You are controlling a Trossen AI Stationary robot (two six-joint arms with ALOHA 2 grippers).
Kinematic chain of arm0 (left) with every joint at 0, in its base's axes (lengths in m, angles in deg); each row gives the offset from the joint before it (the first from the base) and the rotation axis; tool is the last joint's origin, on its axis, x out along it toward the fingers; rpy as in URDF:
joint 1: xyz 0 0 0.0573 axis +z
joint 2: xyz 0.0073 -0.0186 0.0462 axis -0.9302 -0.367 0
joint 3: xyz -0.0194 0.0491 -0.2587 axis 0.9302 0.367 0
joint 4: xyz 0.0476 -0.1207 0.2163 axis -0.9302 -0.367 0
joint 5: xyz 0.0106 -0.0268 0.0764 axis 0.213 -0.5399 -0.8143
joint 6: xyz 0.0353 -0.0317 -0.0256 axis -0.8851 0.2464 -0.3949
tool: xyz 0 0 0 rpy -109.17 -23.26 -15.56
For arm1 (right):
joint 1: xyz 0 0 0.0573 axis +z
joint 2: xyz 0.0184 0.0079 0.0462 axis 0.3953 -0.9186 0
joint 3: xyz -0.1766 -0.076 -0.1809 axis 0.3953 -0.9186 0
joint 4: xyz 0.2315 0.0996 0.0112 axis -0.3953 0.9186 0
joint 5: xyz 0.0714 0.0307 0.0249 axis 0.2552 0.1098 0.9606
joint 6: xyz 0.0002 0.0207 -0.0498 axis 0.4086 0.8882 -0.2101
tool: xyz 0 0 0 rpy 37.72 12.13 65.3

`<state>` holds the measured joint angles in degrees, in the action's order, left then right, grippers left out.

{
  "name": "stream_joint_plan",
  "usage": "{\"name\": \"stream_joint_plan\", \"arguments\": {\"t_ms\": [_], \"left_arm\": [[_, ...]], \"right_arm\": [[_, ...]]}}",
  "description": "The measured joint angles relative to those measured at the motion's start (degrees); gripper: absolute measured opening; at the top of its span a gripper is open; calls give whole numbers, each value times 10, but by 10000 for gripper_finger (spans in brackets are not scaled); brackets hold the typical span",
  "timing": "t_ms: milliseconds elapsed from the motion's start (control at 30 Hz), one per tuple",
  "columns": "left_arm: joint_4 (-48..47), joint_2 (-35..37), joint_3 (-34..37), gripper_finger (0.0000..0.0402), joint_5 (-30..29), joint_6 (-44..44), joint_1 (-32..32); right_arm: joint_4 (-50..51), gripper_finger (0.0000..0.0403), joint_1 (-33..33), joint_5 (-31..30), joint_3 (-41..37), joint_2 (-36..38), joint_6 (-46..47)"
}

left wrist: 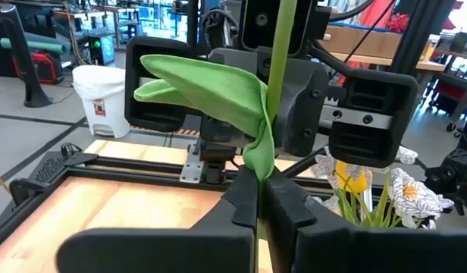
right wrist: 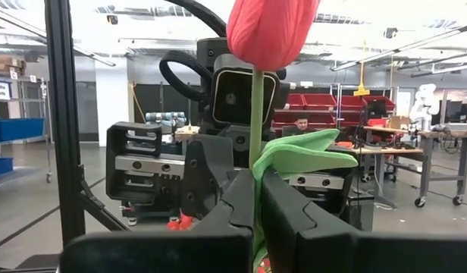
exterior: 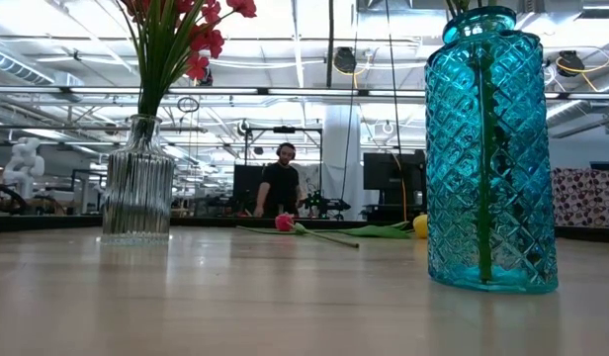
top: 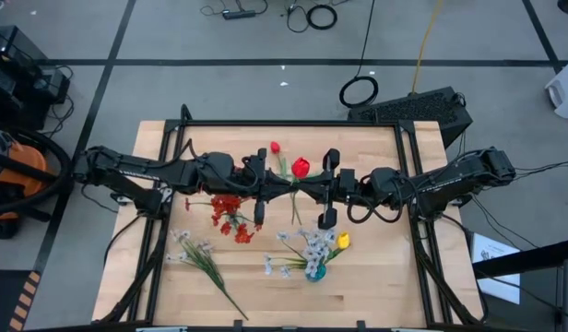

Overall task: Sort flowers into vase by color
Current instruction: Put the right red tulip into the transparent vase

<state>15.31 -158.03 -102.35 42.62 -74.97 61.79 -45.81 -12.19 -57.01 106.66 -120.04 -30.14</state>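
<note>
A red tulip (right wrist: 270, 30) with a green leaf (left wrist: 211, 83) hangs above the middle of the table, head up, between my two arms. My left gripper (left wrist: 261, 199) reaches in from the table's left and my right gripper (right wrist: 255, 199) from its right, and both are shut on the tulip's stem. In the high view they meet at the tulip (top: 301, 167). A second red tulip (top: 275, 146) lies on the table farther back. A clear vase (exterior: 136, 178) holds red blossoms (top: 229, 214). A blue vase (exterior: 492, 148) holds white and yellow flowers (top: 319, 245). My left gripper pinches the tulip's green stem (left wrist: 259, 176) between its two fingers, right at the base of the leaf. The fingers come in level from the table's left and lie across the stem. The tulip is clear of the table. My right gripper pinches the same stem (right wrist: 255, 163) between its two fingers, below the red head and beside the leaf (right wrist: 302, 152). Its fingers come in nearly level from the table's right, across the stem. The head stands above them.
A spray of white blossoms (top: 199, 256) lies on the table near the left front. The two vases stand on the near half of the table, in front of the grippers. A black frame (top: 293, 123) runs along the table's edges. A person (exterior: 282, 178) stands in the room beyond.
</note>
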Motion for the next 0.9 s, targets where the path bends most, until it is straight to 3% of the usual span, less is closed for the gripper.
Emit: {"name": "stream_joint_plan", "arguments": {"t_ms": [300,567,900], "left_arm": [[-3,0,0,9,-1,1,0],[-51,19,0,9,-3,5,9],[-150,199,1,9,-19,7,-9]], "right_arm": [[3,7,-2,-5,0,0,64],[34,53,-3,-9,0,26,68],[158,83,-3,-9,0,113,59]]}}
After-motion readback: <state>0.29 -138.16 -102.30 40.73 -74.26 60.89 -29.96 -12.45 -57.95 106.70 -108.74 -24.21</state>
